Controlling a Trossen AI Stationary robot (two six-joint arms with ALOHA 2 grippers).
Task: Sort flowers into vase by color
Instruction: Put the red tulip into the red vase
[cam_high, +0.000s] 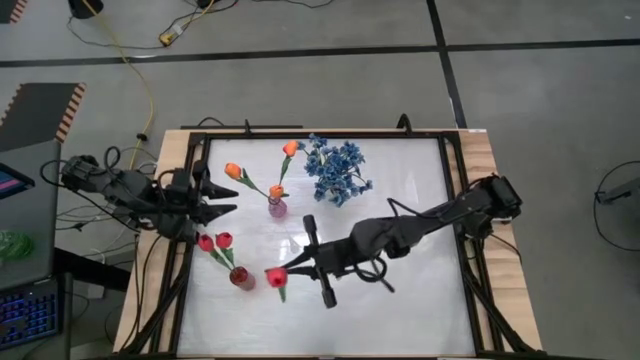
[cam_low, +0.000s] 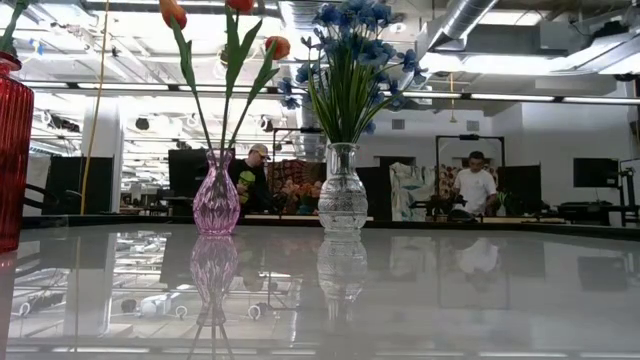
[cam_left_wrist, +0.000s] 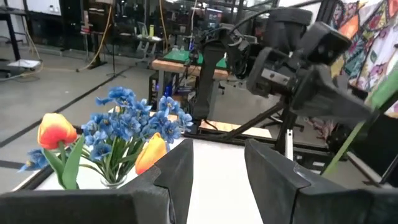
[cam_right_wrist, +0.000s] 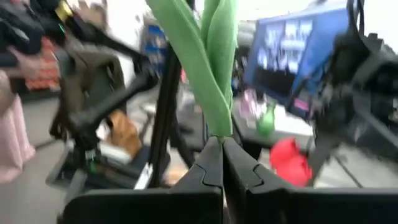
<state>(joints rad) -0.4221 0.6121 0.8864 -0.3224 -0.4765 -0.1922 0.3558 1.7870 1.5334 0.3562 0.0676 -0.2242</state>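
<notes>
My right gripper (cam_high: 298, 267) hangs level over the table's near middle, shut on a red tulip (cam_high: 277, 277) beside the red vase (cam_high: 241, 278). That vase holds two red tulips (cam_high: 214, 241). Three orange tulips (cam_high: 233, 171) stand in the pink vase (cam_low: 216, 195). Blue blossoms (cam_high: 335, 170) fill the clear vase (cam_low: 342, 190). My left gripper (cam_high: 218, 200) waits open at the table's left edge, with nothing between its fingers (cam_left_wrist: 177, 171). No gripper shows in the low view. My right gripper pinches the red tulip's green stem (cam_right_wrist: 219, 132) between its two fingertips, just where the leaves (cam_right_wrist: 205, 62) branch off. The fingers come level from the table's right and lie across the stem. The flower stands roughly upright, lifted clear of the table.
A black frame (cam_high: 450, 200) runs round the white glossy table top. The table's near right part (cam_high: 420, 300) is bare. Beyond the far edge, people (cam_low: 475, 185) stand in the room.
</notes>
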